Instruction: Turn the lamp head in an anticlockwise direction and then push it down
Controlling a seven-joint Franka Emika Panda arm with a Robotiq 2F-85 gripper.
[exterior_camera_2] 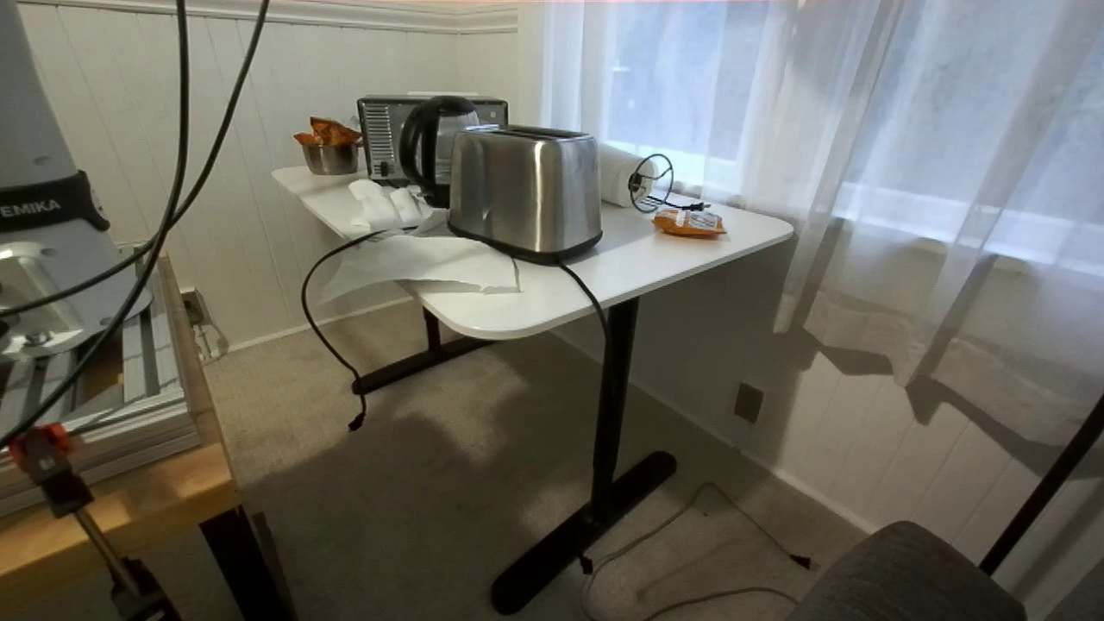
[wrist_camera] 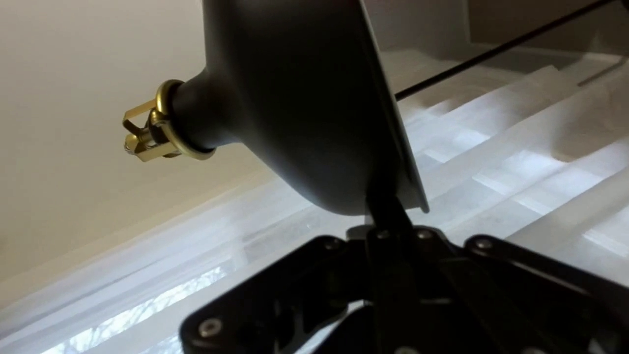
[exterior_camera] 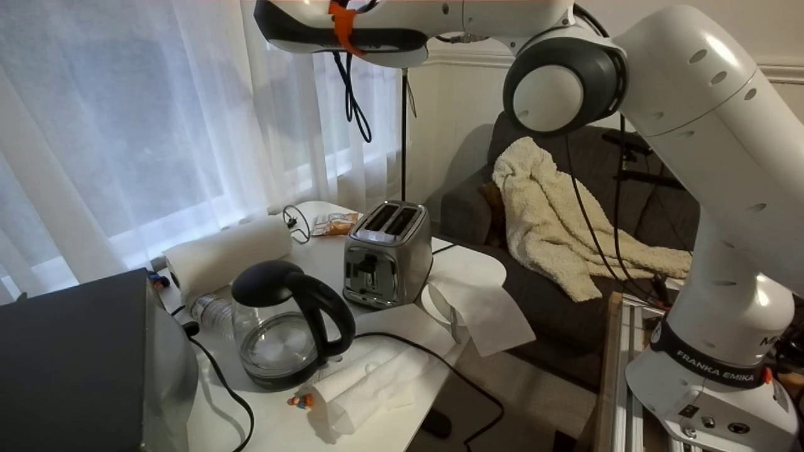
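Smoothly flared, the lamp head [wrist_camera: 307,105] looks dark.

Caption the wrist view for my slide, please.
Black jointed gripper at the edge of a black dome-shaped metal lamp head with a gold-coloured fitting, sheer white curtains behind.

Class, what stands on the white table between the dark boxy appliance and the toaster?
The black-handled kettle, as both exterior views show.
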